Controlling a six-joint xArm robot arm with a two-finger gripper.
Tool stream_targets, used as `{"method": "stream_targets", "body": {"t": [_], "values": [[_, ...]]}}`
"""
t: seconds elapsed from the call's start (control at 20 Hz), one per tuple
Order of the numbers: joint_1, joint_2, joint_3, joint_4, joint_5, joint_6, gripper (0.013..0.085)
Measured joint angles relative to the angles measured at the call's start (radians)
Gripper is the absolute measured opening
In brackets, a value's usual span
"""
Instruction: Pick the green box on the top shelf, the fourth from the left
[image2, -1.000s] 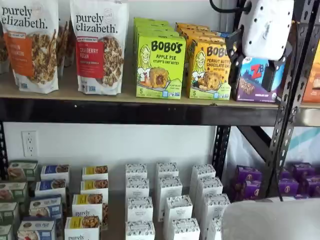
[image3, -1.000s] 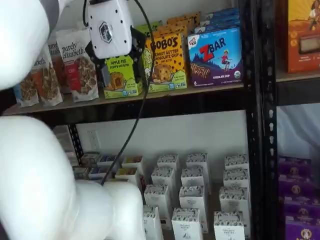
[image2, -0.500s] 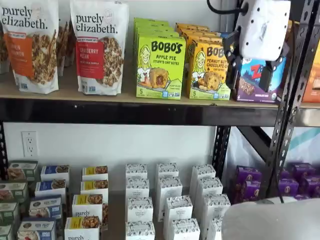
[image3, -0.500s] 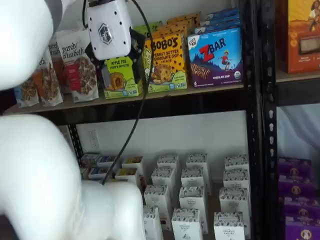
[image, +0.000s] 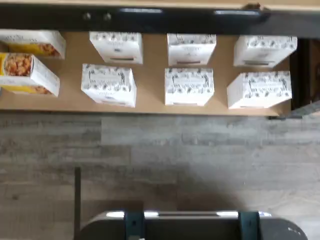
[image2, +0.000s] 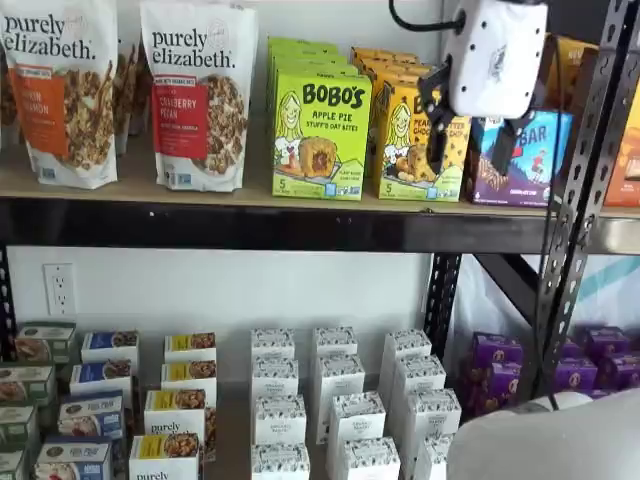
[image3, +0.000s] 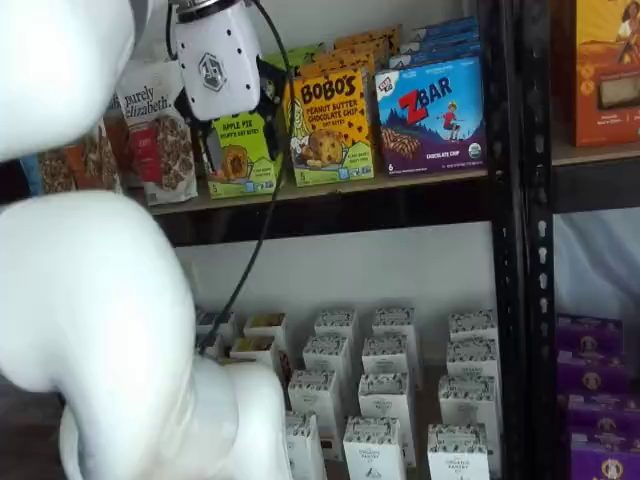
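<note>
The green box stands upright at the front of the top shelf, with more green boxes behind it. In a shelf view my gripper hangs in front of the yellow Bobo's box, to the right of the green box, with a plain gap between its black fingers and nothing in them. In a shelf view the gripper stands in front of the green box, whose upper part it hides. The wrist view does not show the green box, but shows the fingers at its bottom edge.
Granola bags stand left of the green box. A blue-purple ZBar box and a black upright are to the right. White cartons fill the lower shelf. My white arm fills one view's left.
The gripper has moved left, from in front of the ZBar box to in front of the yellow Bobo's box, and a little lower. The boxes have not moved.
</note>
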Motion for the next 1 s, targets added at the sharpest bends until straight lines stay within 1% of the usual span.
{"method": "stream_targets", "body": {"t": [0.3, 0.5, 0.85, 1.0], "values": [[0.012, 0.078, -0.014, 0.006, -0.074, 0.015, 0.0850], [0.037, 0.113, -0.016, -0.021, -0.136, 0.038, 0.0850], [0.059, 0.201, -0.051, -0.039, -0.222, 0.063, 0.0850], [0.064, 0.226, -0.060, -0.033, -0.270, 0.070, 0.0850]]}}
